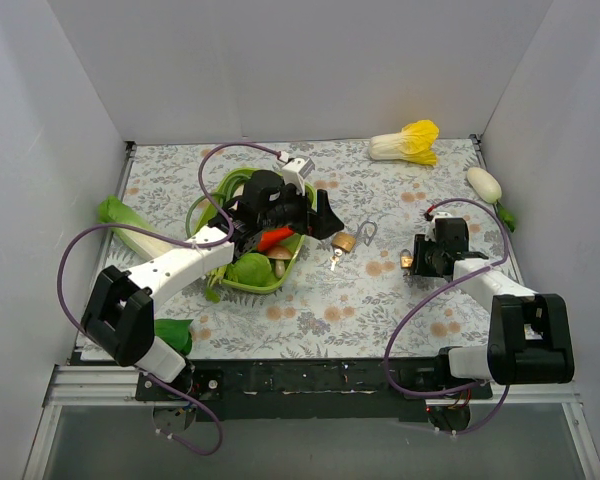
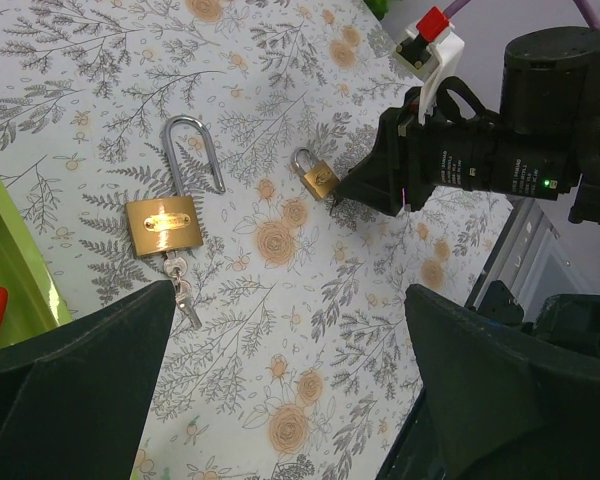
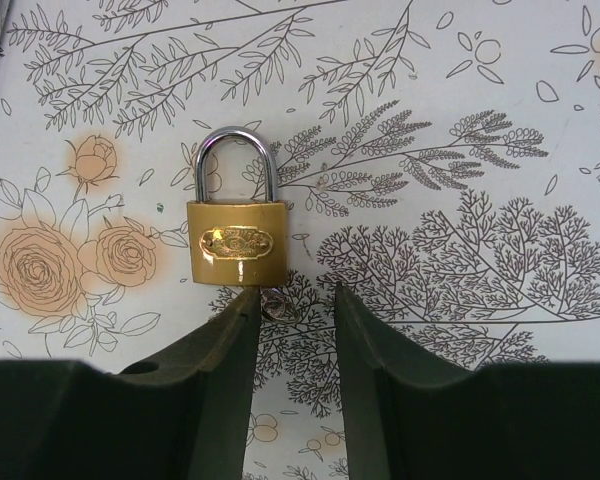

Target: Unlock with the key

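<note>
Right claw point(image 3: 294, 292) parted below small padlock point(image 3: 238, 243); stub point(image 3: 276, 303) between tips unclear. Left claw point(image 2: 290, 295) wide; key point(image 2: 183, 288) blade hidden inside large padlock point(image 2: 163, 225).

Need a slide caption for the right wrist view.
Open right tool at base of small brass padlock with silver shackle, on floral cloth.

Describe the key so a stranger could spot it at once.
Start at the green basket on the flowered table. Just right of it lies a brass padlock with a tall silver shackle. The key sticks out of that padlock's bottom, thin, silvery and tiny beside the chunky brass body.
</note>
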